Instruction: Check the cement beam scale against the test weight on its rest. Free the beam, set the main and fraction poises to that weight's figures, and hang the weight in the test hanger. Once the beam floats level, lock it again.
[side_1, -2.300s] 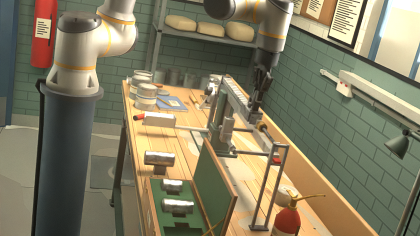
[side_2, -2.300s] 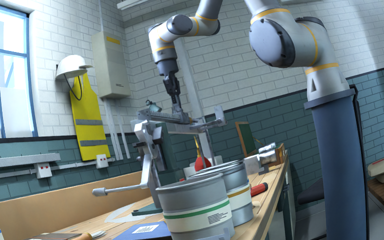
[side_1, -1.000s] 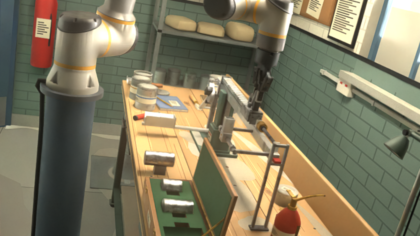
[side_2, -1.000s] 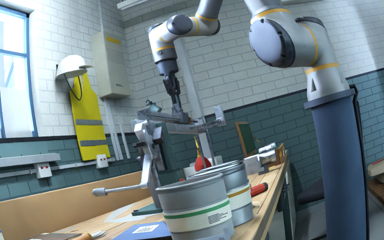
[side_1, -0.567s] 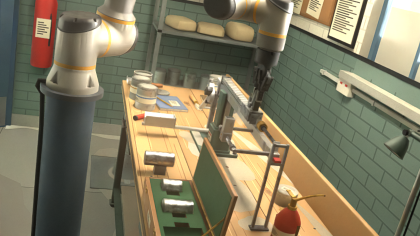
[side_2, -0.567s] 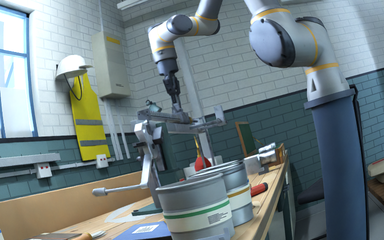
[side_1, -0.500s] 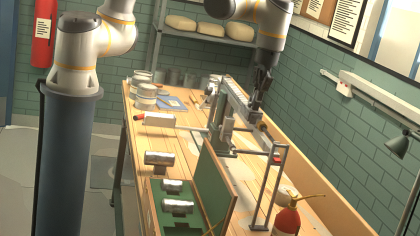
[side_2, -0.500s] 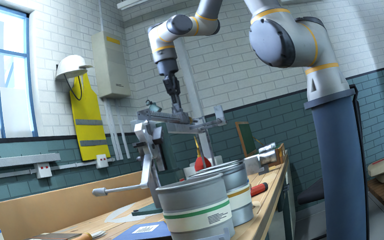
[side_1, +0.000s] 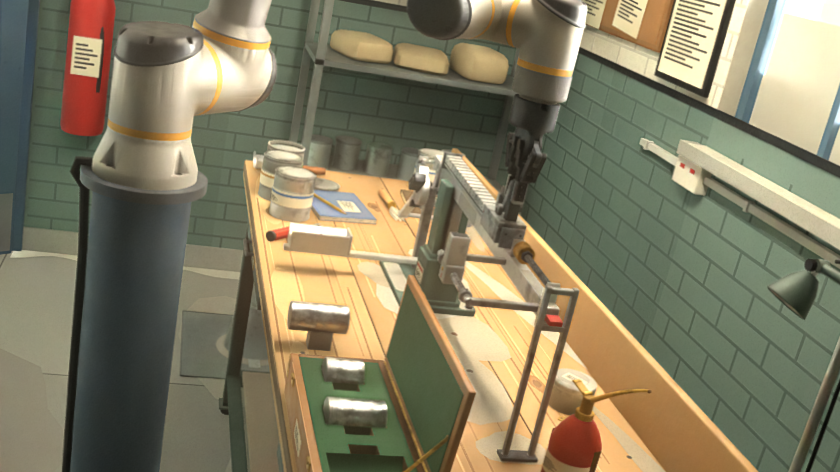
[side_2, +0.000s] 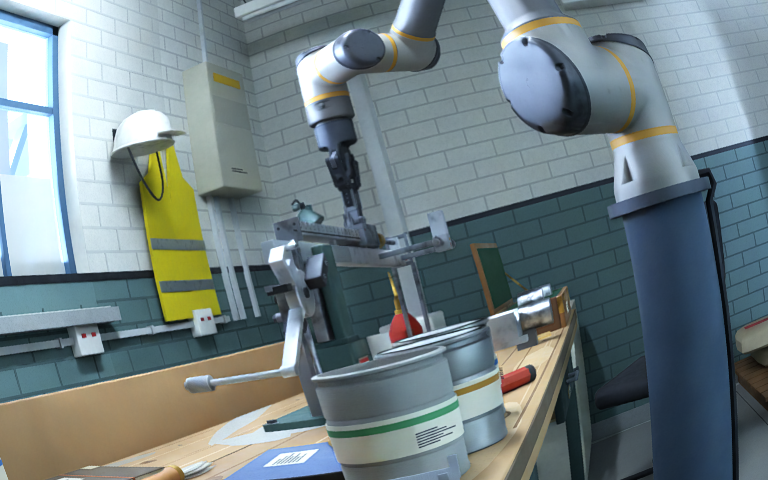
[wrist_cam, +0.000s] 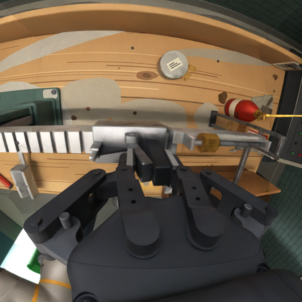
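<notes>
The main poise (wrist_cam: 131, 140), a grey metal block riding the notched beam (wrist_cam: 45, 142), is held by its upright tab in my gripper (wrist_cam: 149, 166), near the beam's outer end (side_1: 506, 230). Just beyond it a brass knurled nut (wrist_cam: 208, 142) sits on a threaded rod that runs toward the tall beam guide frame (side_1: 537, 364). The scale's green pillar (side_1: 441, 235) stands mid-bench, with a long lever handle (side_2: 238, 378) reaching out from it. The test weight (side_1: 319, 318), a silver cylinder, lies on its rest near the bench's front edge. The weight case (side_1: 352, 411) holds two more cylinders.
The bench's raised back board (side_1: 634, 364) runs close behind the beam. A red oil can (side_1: 575, 437) and a round tin (wrist_cam: 173, 64) sit below the beam's end. Grey cans (side_2: 396, 413), a blue notebook (side_1: 343, 206) and a red-handled tool (side_1: 279, 233) occupy the far end.
</notes>
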